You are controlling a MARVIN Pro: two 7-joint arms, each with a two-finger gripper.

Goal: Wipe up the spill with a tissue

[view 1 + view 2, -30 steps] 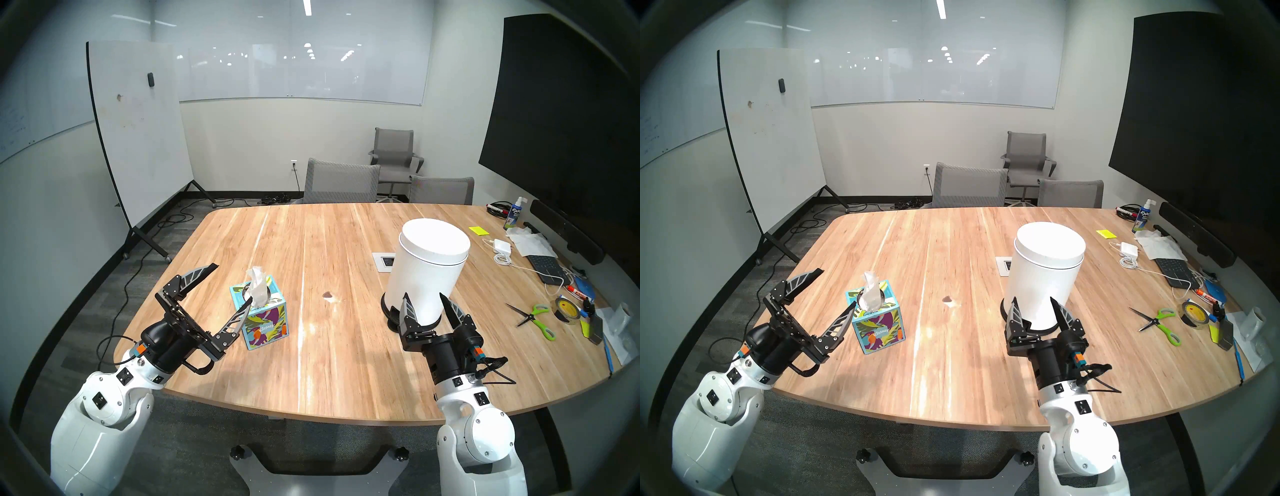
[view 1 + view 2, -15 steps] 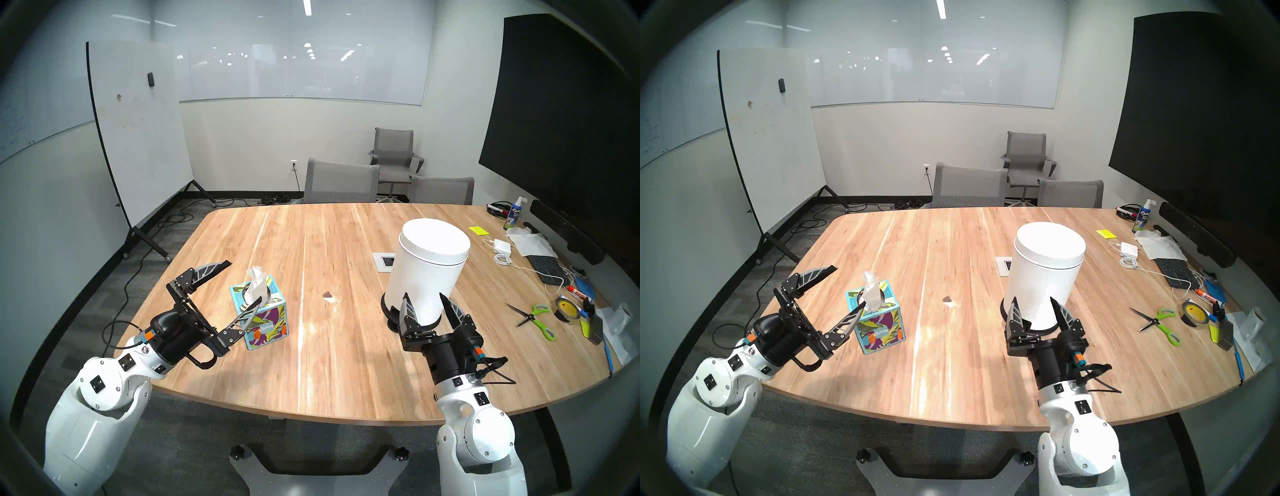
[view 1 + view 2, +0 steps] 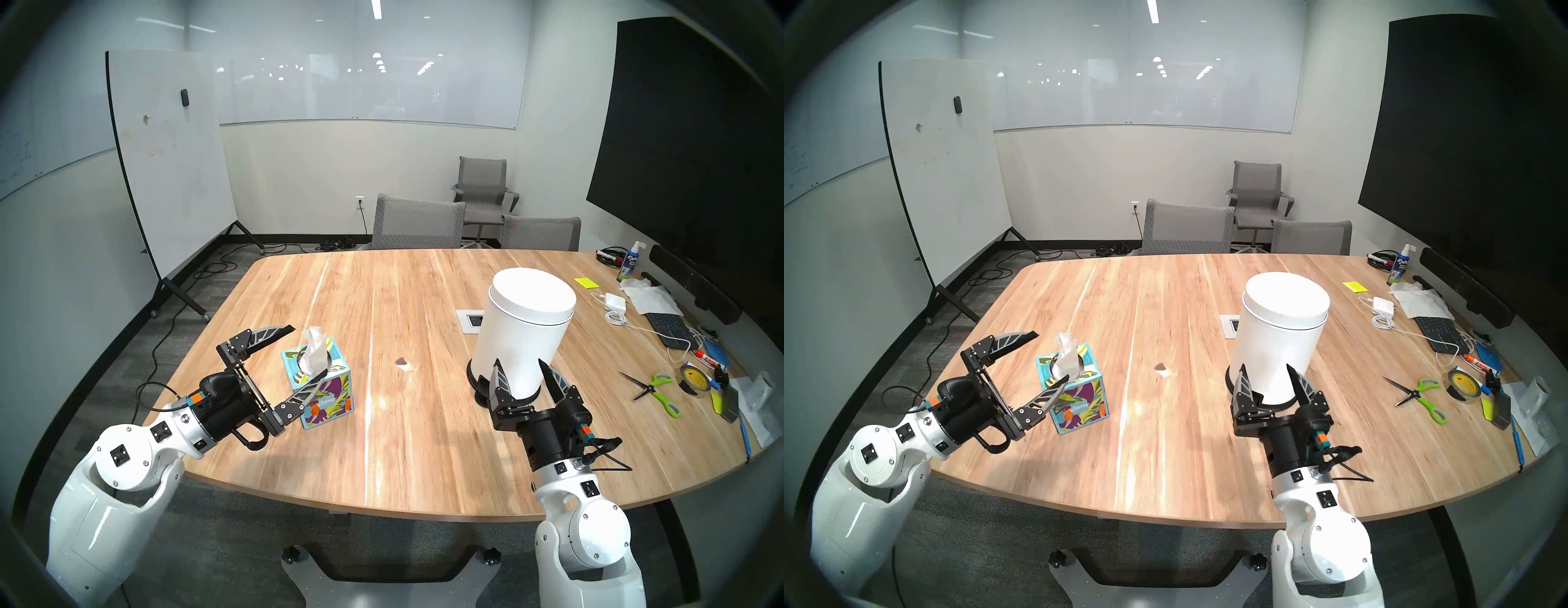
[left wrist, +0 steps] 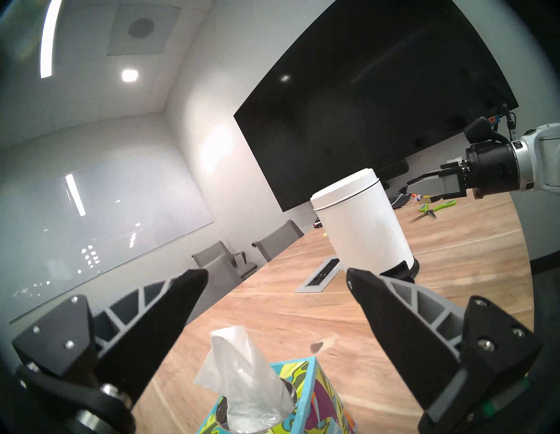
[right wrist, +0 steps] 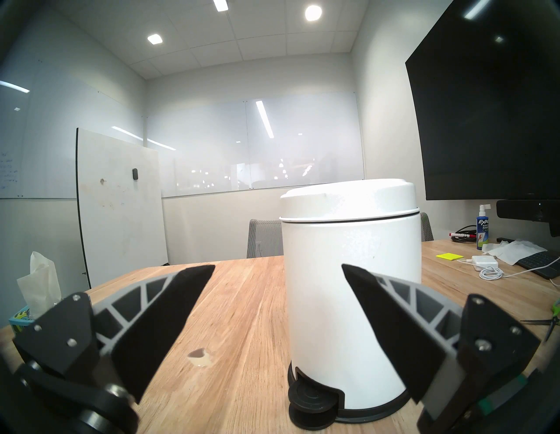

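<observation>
The spill (image 3: pixel 402 361) is a small dark brown blotch on the wooden table (image 3: pixel 382 446); it also shows in the right wrist view (image 5: pixel 197 353) and the left wrist view (image 4: pixel 317 345). A white tissue (image 3: pixel 314 350) sticks up from a leaf-print tissue box (image 3: pixel 329 395). My left gripper (image 3: pixel 309 349) is open, its fingers still short of the tissue, to its left. My right gripper (image 3: pixel 518 361) is open and empty, just in front of a white pedal bin (image 3: pixel 522 331).
A white socket plate (image 3: pixel 470 320) lies behind the bin. Scissors (image 3: pixel 653 388), a tape roll (image 3: pixel 691 378), cables, a keyboard and papers clutter the table's right side. Grey chairs stand at the far edge.
My left gripper has moved right and forward, nearer the tissue but still short of it. The right arm, tissue and spill have not moved.
</observation>
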